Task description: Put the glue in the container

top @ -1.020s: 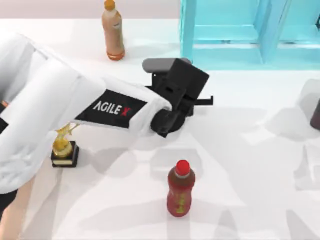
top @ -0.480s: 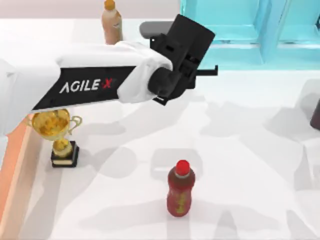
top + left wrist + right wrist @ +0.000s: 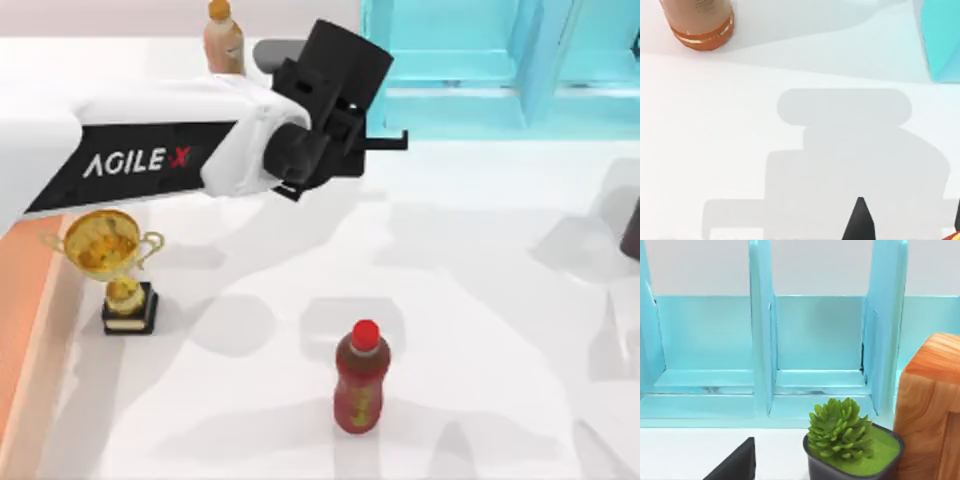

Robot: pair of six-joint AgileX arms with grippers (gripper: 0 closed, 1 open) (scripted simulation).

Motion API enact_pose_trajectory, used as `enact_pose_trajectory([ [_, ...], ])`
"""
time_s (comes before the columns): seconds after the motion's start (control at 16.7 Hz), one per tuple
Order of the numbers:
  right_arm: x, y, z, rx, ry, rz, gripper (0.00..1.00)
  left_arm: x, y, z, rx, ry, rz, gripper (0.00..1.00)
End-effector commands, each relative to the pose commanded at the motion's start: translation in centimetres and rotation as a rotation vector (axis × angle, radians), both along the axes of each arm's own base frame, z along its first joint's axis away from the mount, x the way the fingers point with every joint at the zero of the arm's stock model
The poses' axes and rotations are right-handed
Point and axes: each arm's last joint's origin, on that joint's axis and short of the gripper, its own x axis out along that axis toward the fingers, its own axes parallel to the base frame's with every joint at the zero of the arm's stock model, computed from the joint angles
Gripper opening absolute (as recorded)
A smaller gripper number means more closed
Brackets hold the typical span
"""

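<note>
My left arm reaches in from the left, and its black gripper [image 3: 335,105] hangs high over the back of the table, just in front of the cyan shelf. It is shut on the glue [image 3: 952,235], of which a yellow and red sliver shows beside a dark fingertip [image 3: 860,220] in the left wrist view. From above, the gripper body hides the glue. The container [image 3: 20,330] is a salmon-orange wall along the table's left edge, well to the left of the gripper and nearer the front. My right gripper [image 3: 735,465] is parked facing the shelf.
A gold trophy [image 3: 112,262] stands near the container. A red-capped dark red bottle [image 3: 362,378] stands front centre. A tall orange-brown bottle [image 3: 222,40] is at the back, partly behind the arm. The cyan shelf frame [image 3: 480,60] fills the back right, with a potted plant [image 3: 845,440] and a wooden block [image 3: 932,405] nearby.
My left gripper has risen from the middle of the table and swung toward the back and slightly left. The arm no longer covers the trophy and the container's edge.
</note>
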Motion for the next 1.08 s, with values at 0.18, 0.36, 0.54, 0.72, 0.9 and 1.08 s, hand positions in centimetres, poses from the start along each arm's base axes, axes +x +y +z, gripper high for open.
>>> enact_pose_trajectory([
  [0.18,0.0,0.0,0.0,0.0,0.0,0.0,1.0,1.2,6.5,0.7,0.014,0.065,-0.013,0.0],
  [0.36,0.0,0.0,0.0,0.0,0.0,0.0,1.0,1.0,16.1,2.0,0.0,0.109,-0.007,0.0],
  [0.54,0.0,0.0,0.0,0.0,0.0,0.0,1.0,-2.5,26.1,3.3,-0.029,0.099,0.015,0.0],
  [0.72,0.0,0.0,0.0,0.0,0.0,0.0,1.0,-8.4,32.9,3.8,-0.044,0.04,0.032,0.0],
  [0.9,0.0,0.0,0.0,0.0,0.0,0.0,1.0,-13.7,35.6,3.4,-0.039,-0.026,0.023,0.0],
  [1.08,0.0,0.0,0.0,0.0,0.0,0.0,1.0,-16.7,36.2,2.5,-0.034,-0.062,0.006,0.0],
])
